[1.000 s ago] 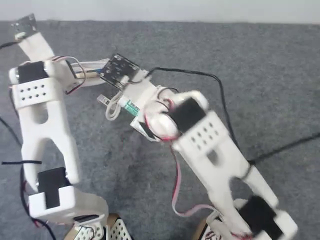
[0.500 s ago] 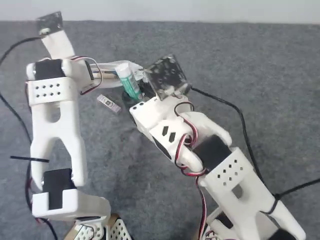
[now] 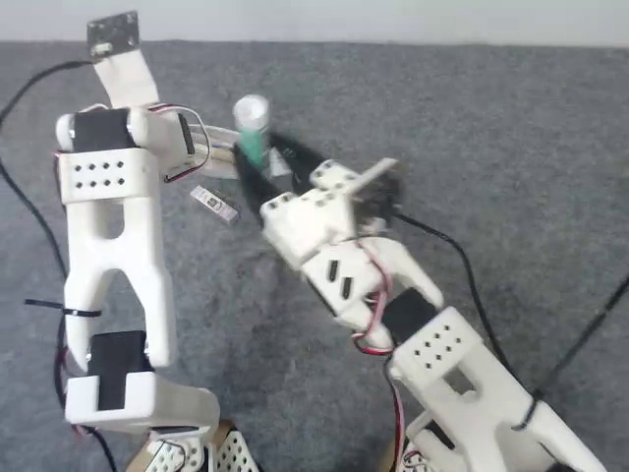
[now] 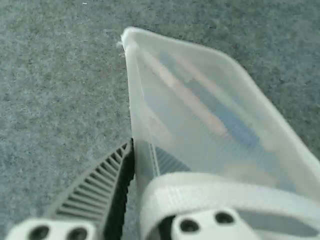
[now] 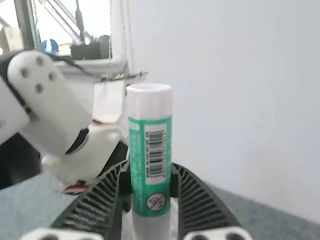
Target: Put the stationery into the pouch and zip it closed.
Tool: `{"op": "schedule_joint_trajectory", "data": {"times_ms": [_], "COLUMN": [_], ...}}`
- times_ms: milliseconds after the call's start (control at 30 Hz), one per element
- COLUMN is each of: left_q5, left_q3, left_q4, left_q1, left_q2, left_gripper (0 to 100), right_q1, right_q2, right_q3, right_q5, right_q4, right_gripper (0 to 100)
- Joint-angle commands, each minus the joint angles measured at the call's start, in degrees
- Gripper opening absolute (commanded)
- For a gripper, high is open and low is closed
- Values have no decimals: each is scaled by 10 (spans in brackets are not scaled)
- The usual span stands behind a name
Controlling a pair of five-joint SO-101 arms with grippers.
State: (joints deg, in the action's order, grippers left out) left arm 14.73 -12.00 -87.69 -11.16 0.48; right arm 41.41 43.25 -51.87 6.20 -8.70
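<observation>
A green-and-white glue stick (image 5: 149, 145) stands upright in my right gripper (image 5: 149, 167), whose ridged black jaws are shut on its lower body. From above, the glue stick (image 3: 253, 126) is lifted off the carpet, right beside the left arm's wrist (image 3: 187, 138), with the right gripper (image 3: 257, 165) under it. My left gripper (image 4: 134, 150) is shut on the edge of a translucent pouch (image 4: 200, 115), held above the carpet. Blurred blue and orange stationery shows through the pouch wall.
A small white printed piece (image 3: 213, 203) lies on the grey carpet (image 3: 511, 128) between the two arms. A black cable (image 3: 472, 285) trails to the right of the right arm. The left arm's white body (image 5: 45, 115) stands close behind the glue stick.
My right gripper has lifted the glue stick from low over the carpet and turned it upright, carrying it toward the far side next to the left wrist. The left arm shifted slightly.
</observation>
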Motion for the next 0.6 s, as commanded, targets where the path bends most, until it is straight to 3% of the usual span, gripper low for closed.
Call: {"op": "schedule_joint_trajectory", "data": {"times_ms": [0, 233, 567], "left_q5": [-13, -25, -25], "left_q3": [-67, -180, -193], "left_q4": [-34, -125, -127], "left_q1": [24, 81, 87], "left_q2": [-40, -40, -5], "left_gripper": [13, 13, 13], "right_q1": [-30, -33, 14], "right_q2": [67, 158, 160], "right_q3": [-13, -50, -83], "right_q5": [8, 8, 4], "right_q4": [-69, -81, -83], "right_gripper": [6, 6, 6]}}
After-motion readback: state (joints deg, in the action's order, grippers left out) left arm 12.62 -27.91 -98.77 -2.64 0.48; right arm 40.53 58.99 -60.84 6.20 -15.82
